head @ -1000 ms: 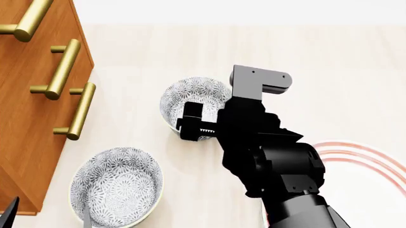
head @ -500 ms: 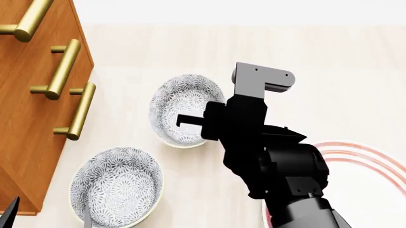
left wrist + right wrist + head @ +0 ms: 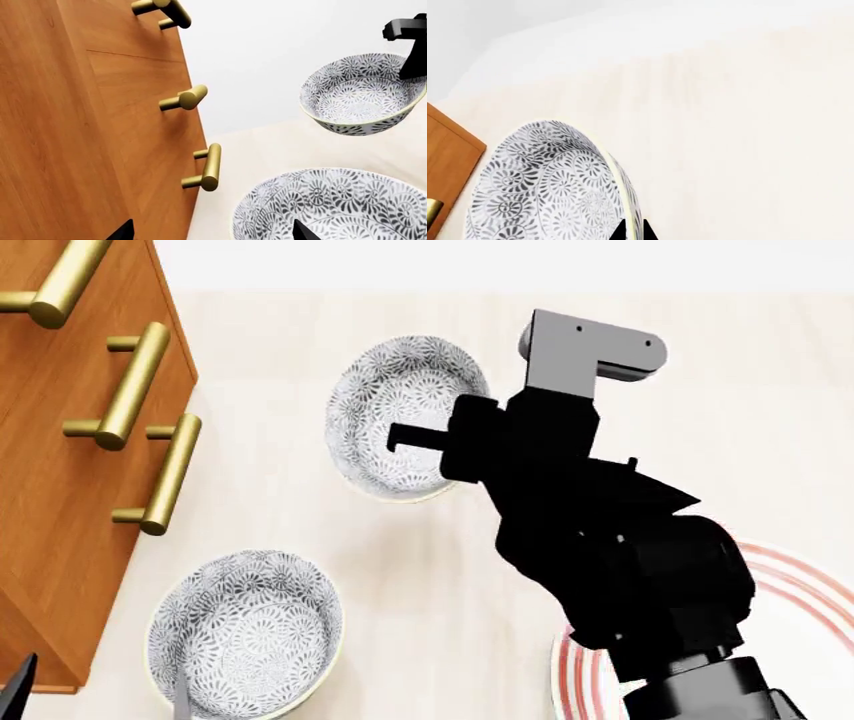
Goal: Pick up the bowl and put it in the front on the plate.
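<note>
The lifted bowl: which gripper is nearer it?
Right. The right gripper clamps the bowl's rim; the left gripper hovers over the other bowl, apart.

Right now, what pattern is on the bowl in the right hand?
Dense grey-blue speckles on white, on the bowl; the left wrist view shows it best.

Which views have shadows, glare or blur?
Head view: sharp, flat light, only a faint soft shadow under the lifted bowl; the right gripper renders as a featureless black shape. Left wrist view: crisp, no glare on the brass handles. Right wrist view: pale, washed-out background.

Right gripper clamped — arm raised; left fingertips parted.
</note>
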{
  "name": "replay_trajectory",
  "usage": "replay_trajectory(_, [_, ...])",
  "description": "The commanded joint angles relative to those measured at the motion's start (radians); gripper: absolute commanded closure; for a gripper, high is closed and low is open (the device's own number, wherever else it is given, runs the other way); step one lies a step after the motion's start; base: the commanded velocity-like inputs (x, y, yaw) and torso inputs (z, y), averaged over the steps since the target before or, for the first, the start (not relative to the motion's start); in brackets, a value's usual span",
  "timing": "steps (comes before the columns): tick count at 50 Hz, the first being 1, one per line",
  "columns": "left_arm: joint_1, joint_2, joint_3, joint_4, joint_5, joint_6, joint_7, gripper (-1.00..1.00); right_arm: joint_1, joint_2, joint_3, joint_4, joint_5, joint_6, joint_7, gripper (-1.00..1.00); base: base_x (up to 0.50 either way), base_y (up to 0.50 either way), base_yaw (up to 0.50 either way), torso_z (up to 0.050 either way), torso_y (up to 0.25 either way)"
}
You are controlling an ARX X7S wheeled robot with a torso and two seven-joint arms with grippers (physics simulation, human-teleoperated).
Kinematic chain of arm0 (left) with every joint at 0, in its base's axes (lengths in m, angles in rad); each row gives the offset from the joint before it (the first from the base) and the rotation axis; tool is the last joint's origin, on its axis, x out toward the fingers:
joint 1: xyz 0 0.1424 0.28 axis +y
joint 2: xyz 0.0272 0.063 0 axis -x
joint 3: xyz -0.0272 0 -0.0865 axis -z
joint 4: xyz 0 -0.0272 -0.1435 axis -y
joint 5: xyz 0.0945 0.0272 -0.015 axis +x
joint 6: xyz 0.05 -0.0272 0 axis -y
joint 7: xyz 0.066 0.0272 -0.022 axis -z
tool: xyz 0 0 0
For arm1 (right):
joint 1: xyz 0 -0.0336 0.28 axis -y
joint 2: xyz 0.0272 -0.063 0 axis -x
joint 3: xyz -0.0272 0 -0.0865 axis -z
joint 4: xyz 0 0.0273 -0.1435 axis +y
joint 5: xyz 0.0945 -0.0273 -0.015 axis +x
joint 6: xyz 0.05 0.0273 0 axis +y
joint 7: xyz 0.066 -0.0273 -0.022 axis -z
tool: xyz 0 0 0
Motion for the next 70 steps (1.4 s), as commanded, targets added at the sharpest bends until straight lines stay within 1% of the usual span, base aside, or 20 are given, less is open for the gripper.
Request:
replay_trajectory(1, [0.001,0.006,-0.005,0.003,0.01,-0.001,0.005,-1.0,-0.011,0.12,0.07,-0.237,0.041,0.04,0.054,1.0,0.0,0.0,0.0,0.0,0.0])
replay_trajectory(4, [0.002,0.005,-0.003,0.005,0.01,-0.002,0.005,-1.0,-0.054,0.192,0.098,-0.364,0.085,0.068,0.076,1.0,0.0,0.0,0.0,0.0,0.0])
replay_trajectory(8, [0.001,0.004,0.0,0.003,0.01,0.001,0.004,-1.0,-0.088,0.245,0.122,-0.452,0.116,0.081,0.092,1.0,0.0,0.0,0.0,0.0,0.0])
replay_trajectory(11, [0.0,0.004,0.002,-0.002,0.01,0.005,0.003,-1.0,-0.154,0.328,0.151,-0.586,0.158,0.098,0.106,1.0,0.0,0.0,0.0,0.0,0.0])
replay_trajectory(19, [0.001,0.003,0.008,-0.001,0.009,0.005,0.002,-1.0,-0.261,0.462,0.208,-0.745,0.225,0.111,0.111,1.0,0.0,0.0,0.0,0.0,0.0])
replay_trajectory(22, [0.001,0.001,0.01,0.0,0.01,0.007,0.002,-1.0,-0.312,0.528,0.237,-0.805,0.241,0.099,0.078,1.0,0.0,0.0,0.0,0.0,0.0])
replay_trajectory(33, [0.005,-0.004,0.019,0.016,0.015,-0.002,0.003,-1.0,-0.469,0.686,0.371,-0.883,0.328,0.046,0.015,1.0,0.0,0.0,0.0,0.0,0.0])
replay_trajectory(35, [0.005,-0.004,0.02,0.014,0.015,0.001,0.002,-1.0,-0.494,0.714,0.388,-0.864,0.384,0.065,-0.02,1.0,0.0,0.0,0.0,0.0,0.0])
replay_trajectory(41, [0.01,-0.007,0.024,0.031,0.024,-0.008,-0.002,-1.0,-0.585,0.804,0.442,-0.872,0.453,0.077,-0.085,1.0,0.0,0.0,0.0,0.0,0.0])
replay_trajectory(45, [0.011,-0.009,0.024,0.035,0.029,-0.01,-0.006,-1.0,-0.629,0.832,0.459,-0.87,0.461,0.074,-0.109,1.0,0.0,0.0,0.0,0.0,0.0])
replay_trajectory(48, [0.011,-0.01,0.024,0.039,0.032,-0.013,-0.009,-1.0,-0.671,0.853,0.454,-0.871,0.436,0.071,-0.189,1.0,0.0,0.0,0.0,0.0,0.0])
replay_trajectory(49, [0.01,-0.011,0.025,0.039,0.032,-0.013,-0.009,-1.0,-0.672,0.853,0.454,-0.871,0.435,0.071,-0.19,1.0,0.0,0.0,0.0,0.0,0.0])
replay_trajectory(50, [0.01,-0.011,0.024,0.044,0.034,-0.017,-0.01,-1.0,-0.688,0.856,0.446,-0.848,0.405,0.059,-0.243,1.0,0.0,0.0,0.0,0.0,0.0])
replay_trajectory(52, [0.01,-0.012,0.024,0.045,0.033,-0.018,-0.011,-1.0,-0.687,0.85,0.439,-0.814,0.379,0.05,-0.265,1.0,0.0,0.0,0.0,0.0,0.0])
replay_trajectory(54, [0.008,-0.013,0.022,0.041,0.032,-0.018,-0.012,-1.0,-0.711,0.859,0.438,-0.778,0.353,0.029,-0.347,1.0,0.0,0.0,0.0,0.0,0.0])
replay_trajectory(56, [0.008,-0.012,0.022,0.044,0.031,-0.021,-0.013,-1.0,-0.727,0.868,0.443,-0.768,0.335,0.011,-0.389,1.0,0.0,0.0,0.0,0.0,0.0])
replay_trajectory(58, [0.008,-0.013,0.023,0.049,0.032,-0.027,-0.013,-1.0,-0.723,0.866,0.437,-0.745,0.303,-0.002,-0.4,1.0,0.0,0.0,0.0,0.0,0.0])
replay_trajectory(59, [0.007,-0.013,0.023,0.048,0.033,-0.026,-0.014,-1.0,-0.714,0.862,0.438,-0.725,0.321,0.011,-0.39,1.0,0.0,0.0,0.0,0.0,0.0])
replay_trajectory(63, [0.007,-0.016,0.023,0.053,0.034,-0.029,-0.016,-1.0,-0.735,0.864,0.435,-0.714,0.282,-0.017,-0.415,1.0,0.0,0.0,0.0,0.0,0.0])
replay_trajectory(70, [0.008,-0.018,0.026,0.057,0.037,-0.034,-0.018,-1.0,-0.759,0.882,0.458,-0.698,0.272,-0.042,-0.436,1.0,0.0,0.0,0.0,0.0,0.0])
